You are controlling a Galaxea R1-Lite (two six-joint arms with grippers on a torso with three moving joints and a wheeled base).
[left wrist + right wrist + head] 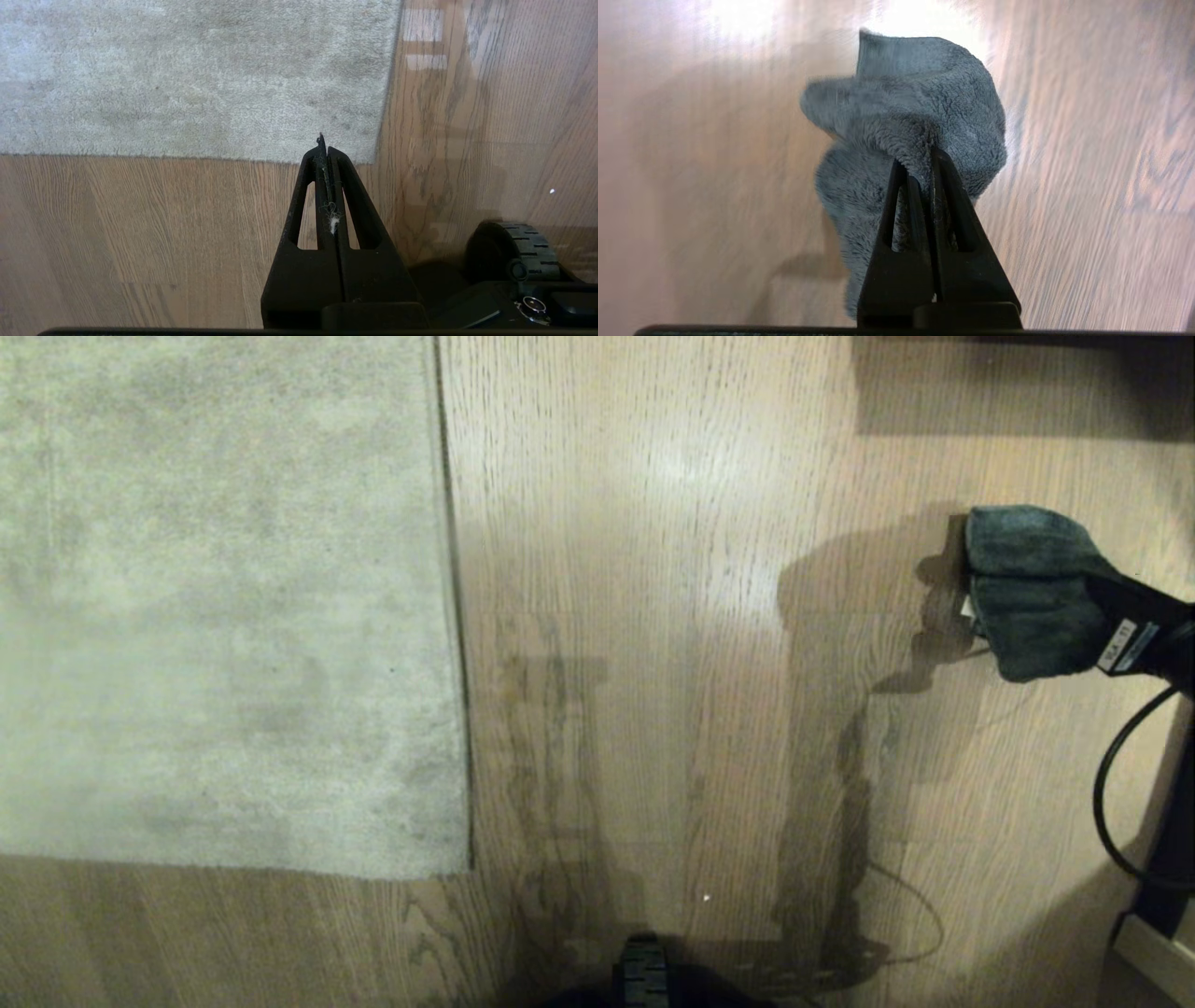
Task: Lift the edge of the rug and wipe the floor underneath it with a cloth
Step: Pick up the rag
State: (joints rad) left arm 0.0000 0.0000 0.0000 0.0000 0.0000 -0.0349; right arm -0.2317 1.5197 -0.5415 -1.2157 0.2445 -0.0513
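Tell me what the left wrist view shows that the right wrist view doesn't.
Only the left wrist view shows the rug edge with its square corner lying flat, the empty shut left claw poised near that corner, and a base wheel. Only the right wrist view shows the cloth, bunched and pinched in the shut right claw. Both show the floor, bare wooden planks.

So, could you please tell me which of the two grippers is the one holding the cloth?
The right gripper: its fingers are pinched on the grey-teal cloth above bare floor. The left gripper is shut on nothing, near the rug's corner.
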